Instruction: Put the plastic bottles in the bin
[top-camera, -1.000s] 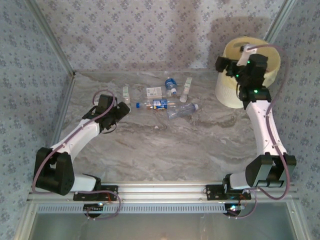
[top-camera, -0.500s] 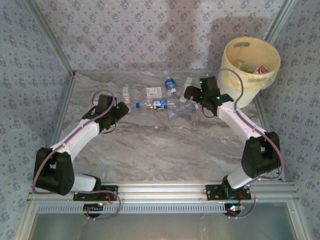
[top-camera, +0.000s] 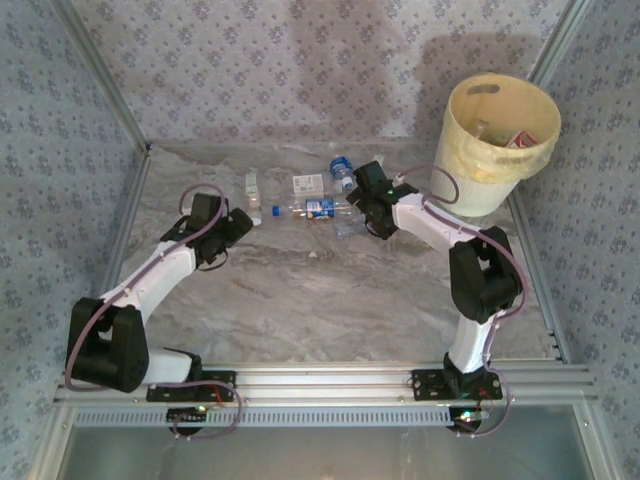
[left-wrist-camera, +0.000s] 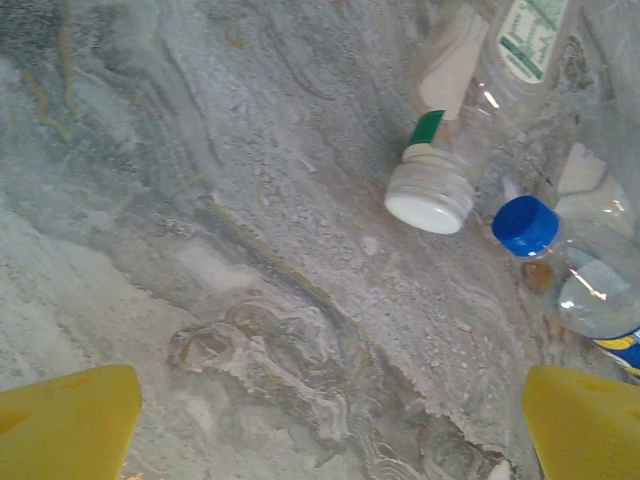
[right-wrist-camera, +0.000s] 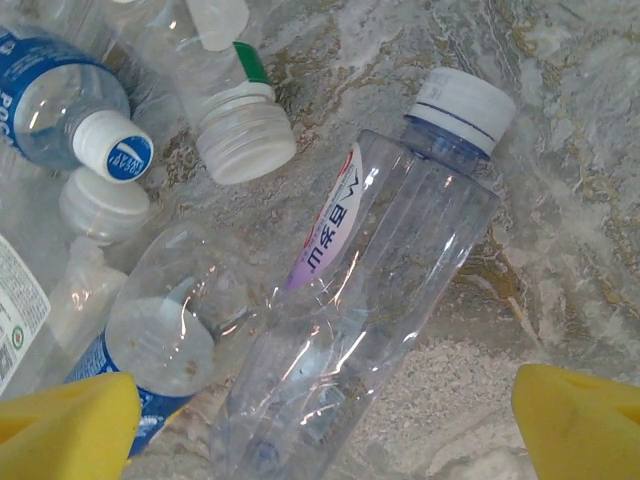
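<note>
Grey marbled tabletop (top-camera: 330, 300) was enclosed by patterned walls (top-camera: 250, 70), and the bin (top-camera: 478, 185) was stood at its far right corner, with something red-and-white inside that could not be made out exactly. Bottles (top-camera: 318, 207) were scattered on their sides along the far middle of the tabletop, left of the bin and apart from it. The left hand (top-camera: 240, 222) was held just left of the cluster, its fingers spread wide with nothing between them; a white-capped bottle (left-wrist-camera: 432, 195) and a blue-capped bottle (left-wrist-camera: 570, 270) were seen just ahead of it. The right hand (top-camera: 362, 195) was held low over the cluster's right end, fingers spread wide on either side of a clear bottle (right-wrist-camera: 390, 250) lying flat, which was not gripped.
</note>
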